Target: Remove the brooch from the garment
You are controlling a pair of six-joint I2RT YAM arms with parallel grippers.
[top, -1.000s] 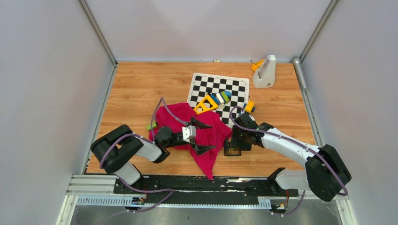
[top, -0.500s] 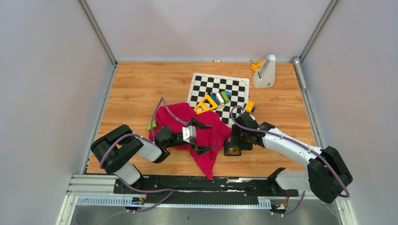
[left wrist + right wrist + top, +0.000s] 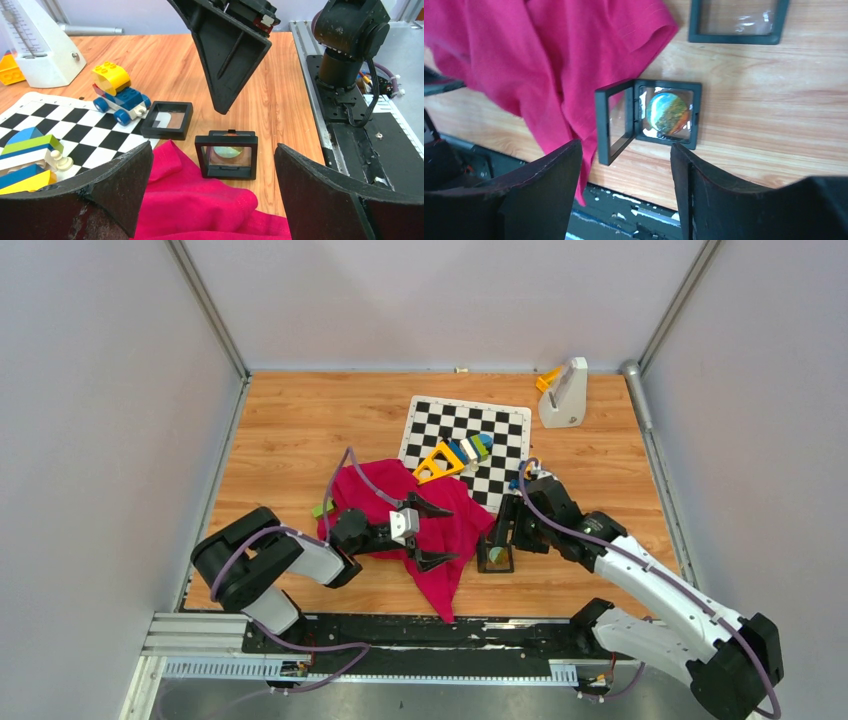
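Right arm (image 3: 640,575) has swung back and lifted; its jaws hang spread above the open case (image 3: 666,141). Brooch (image 3: 667,113) lies inside, on the worktop (image 3: 749,100) just beside the garment (image 3: 524,55), off it. Left jaws stand spread above the garment. Removal judged done.

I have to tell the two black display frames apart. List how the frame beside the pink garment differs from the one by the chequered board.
The garment-side frame stands open, its lid lifted; the board-side frame lies flat, with nothing raised. The garment-side frame holds the round brooch; the board-side frame shows only clear film. Both are black, square and rest on the wooden table.
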